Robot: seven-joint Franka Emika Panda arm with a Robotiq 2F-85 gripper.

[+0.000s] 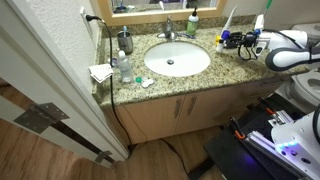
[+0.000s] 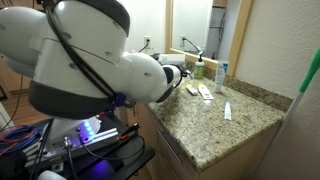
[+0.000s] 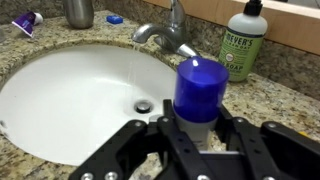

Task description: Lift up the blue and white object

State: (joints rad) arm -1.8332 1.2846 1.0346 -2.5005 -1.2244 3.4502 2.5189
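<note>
The blue and white object (image 3: 201, 92), a small cylinder with a bright blue top and a whitish lower part, stands upright between my gripper's fingers (image 3: 200, 135) in the wrist view. The fingers are closed against its lower part. It is held at the counter's edge of the sink (image 3: 80, 100), to the right of the faucet (image 3: 165, 30). Its base is hidden, so I cannot tell whether it touches the counter. In an exterior view the gripper (image 1: 240, 43) is over the granite counter beside the basin, with a blue spot (image 1: 227, 40) at its tip. In an exterior view the arm hides the object.
A green soap bottle (image 3: 243, 40) stands behind the object by the faucet. A metal cup (image 3: 78, 12) and a small purple item (image 3: 25, 22) sit at the far rim. A clear bottle (image 1: 123, 68) and a white cloth (image 1: 100, 72) are beyond the basin. Flat white tubes (image 2: 205, 92) lie on the counter.
</note>
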